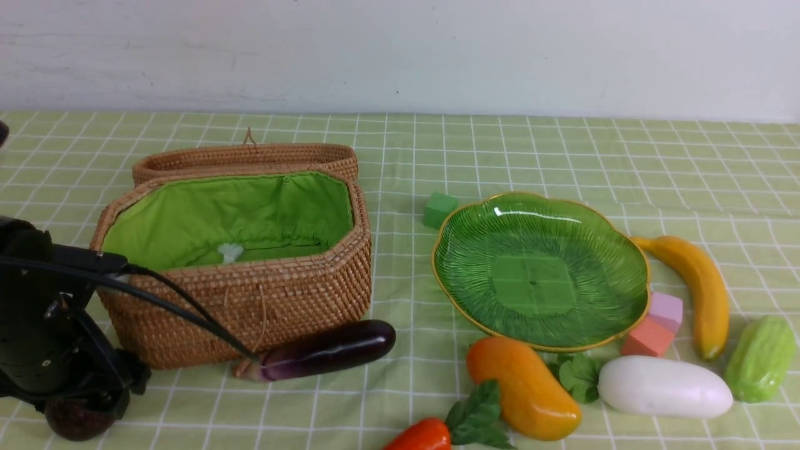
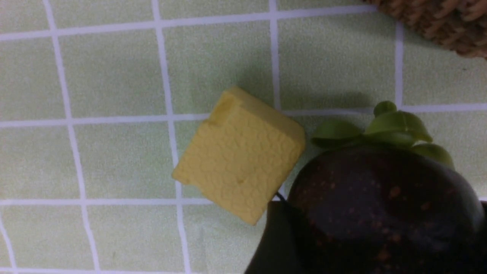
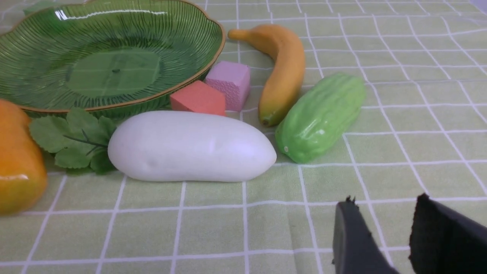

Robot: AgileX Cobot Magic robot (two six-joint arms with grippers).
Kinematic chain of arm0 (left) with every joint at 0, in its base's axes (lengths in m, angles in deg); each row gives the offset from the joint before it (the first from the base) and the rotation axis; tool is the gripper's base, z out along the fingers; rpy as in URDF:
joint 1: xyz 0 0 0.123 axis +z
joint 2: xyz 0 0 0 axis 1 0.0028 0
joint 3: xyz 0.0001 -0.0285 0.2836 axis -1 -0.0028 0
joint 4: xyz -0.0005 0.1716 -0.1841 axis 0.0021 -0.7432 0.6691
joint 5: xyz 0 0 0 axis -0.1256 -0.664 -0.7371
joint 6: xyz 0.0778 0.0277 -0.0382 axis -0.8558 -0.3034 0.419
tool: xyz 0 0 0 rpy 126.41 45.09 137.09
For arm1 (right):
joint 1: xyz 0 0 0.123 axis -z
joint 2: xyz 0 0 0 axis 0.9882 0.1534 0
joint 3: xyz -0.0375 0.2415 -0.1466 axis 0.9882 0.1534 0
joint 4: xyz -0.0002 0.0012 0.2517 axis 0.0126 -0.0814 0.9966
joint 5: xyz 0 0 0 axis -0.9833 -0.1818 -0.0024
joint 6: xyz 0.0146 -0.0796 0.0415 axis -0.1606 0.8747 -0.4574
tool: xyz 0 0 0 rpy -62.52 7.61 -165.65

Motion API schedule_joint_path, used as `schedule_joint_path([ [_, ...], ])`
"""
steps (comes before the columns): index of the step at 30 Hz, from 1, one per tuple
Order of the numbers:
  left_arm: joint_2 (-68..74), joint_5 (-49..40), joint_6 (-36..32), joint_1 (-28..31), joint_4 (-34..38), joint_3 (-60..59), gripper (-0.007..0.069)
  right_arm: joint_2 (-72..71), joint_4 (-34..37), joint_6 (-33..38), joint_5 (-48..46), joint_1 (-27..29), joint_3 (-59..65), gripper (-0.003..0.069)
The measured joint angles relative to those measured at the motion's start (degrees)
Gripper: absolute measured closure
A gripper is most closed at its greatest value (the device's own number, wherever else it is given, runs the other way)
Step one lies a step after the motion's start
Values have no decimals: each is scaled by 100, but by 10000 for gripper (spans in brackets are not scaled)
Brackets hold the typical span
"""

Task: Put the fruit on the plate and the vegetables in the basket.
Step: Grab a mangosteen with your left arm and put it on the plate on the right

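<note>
Front view: left gripper (image 1: 84, 409) low beside the basket (image 1: 250, 300), over the maroon ball (image 1: 75, 422); eggplant (image 1: 325, 356) against the basket's front; plate (image 1: 475, 300) bare.

Left wrist view: fingers (image 2: 274, 243) flanking that ball, contact unclear; yellow cube (image 2: 239, 169) alongside.

Right wrist view: right gripper (image 3: 388, 236) slightly parted, holding nothing, near the white oval (image 3: 190, 146).

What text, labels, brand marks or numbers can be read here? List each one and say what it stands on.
None: no view shows readable writing.
The basket, plate, banana, mango, eggplant, white oval and foam cubes are all unmarked.
The maroon fruit bears only orange speckles.
</note>
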Motion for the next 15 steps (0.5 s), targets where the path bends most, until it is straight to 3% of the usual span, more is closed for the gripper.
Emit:
schedule_joint_path([
  [6,-433,-748,-72,0,114,139,62,0,-5,0,0,0,0,418],
  [15,-1647,-1744,-753,0,615,1089,62,0,-5,0,1,0,0,418],
])
